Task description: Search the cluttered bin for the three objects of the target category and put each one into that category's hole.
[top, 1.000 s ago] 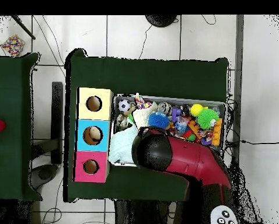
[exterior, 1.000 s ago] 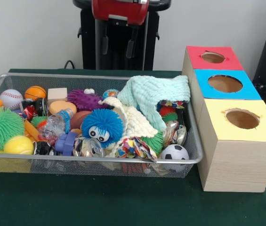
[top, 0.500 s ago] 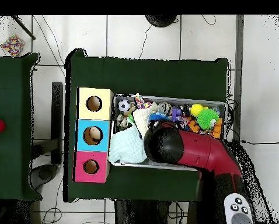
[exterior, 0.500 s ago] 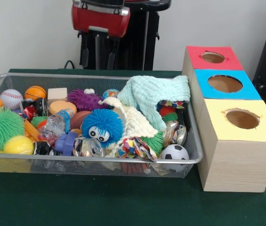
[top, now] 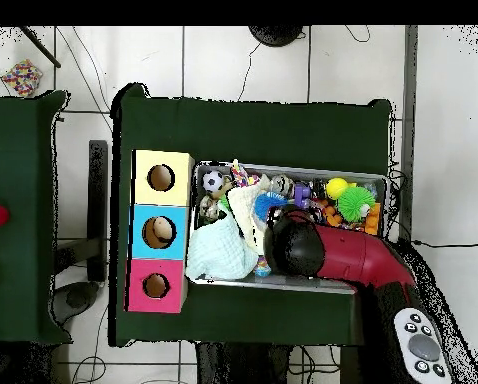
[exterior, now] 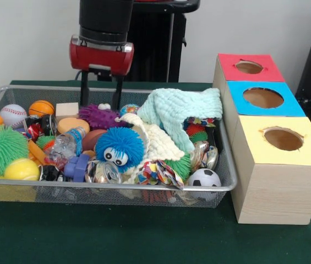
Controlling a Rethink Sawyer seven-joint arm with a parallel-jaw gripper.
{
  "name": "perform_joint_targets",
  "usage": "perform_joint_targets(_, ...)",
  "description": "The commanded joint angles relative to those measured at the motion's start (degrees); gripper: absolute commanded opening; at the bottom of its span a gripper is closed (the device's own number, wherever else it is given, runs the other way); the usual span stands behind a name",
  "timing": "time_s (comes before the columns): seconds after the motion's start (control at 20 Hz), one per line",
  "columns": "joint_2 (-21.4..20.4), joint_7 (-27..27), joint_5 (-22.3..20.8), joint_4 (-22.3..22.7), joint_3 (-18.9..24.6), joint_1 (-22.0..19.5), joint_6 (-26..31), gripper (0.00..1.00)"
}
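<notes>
The wire mesh bin (exterior: 116, 187) is full of toys. The blue fuzzy puffball with googly eyes (exterior: 119, 147) lies at its front middle and peeks out beside the arm in the overhead view (top: 270, 205). The brown monkey plush is hidden. My gripper (exterior: 100, 103) is open and empty. It hangs over the bin's back part, just above a purple spiky ball (exterior: 99, 116), behind and left of the puffball. The red-surround hole (exterior: 249, 67) tops the far box at the right and also shows in the overhead view (top: 156, 286). In the overhead view the arm (top: 328, 252) covers the gripper.
The blue-surround hole (exterior: 262, 97) and the yellow-surround hole (exterior: 283, 138) lie nearer than the red one. A mint knitted cloth (exterior: 180, 110) drapes over the bin's right part. A green spiky ball (exterior: 1, 148), a baseball (exterior: 13, 114) and a soccer ball (exterior: 204, 177) lie in the bin.
The gripper has moved left in the front view and come down from above the bin's back rim to just over the purple spiky ball. The toys have not moved.
</notes>
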Motion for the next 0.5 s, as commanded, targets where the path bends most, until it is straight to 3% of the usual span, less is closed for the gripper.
perform_joint_targets(0.05, 5.00, 0.13, -4.40, -1.12, 6.25, -1.03, -3.58, 1.00)
perform_joint_targets(0.5, 8.33, 4.26, -5.09, -1.05, 4.29, 1.29, -7.46, 1.00)
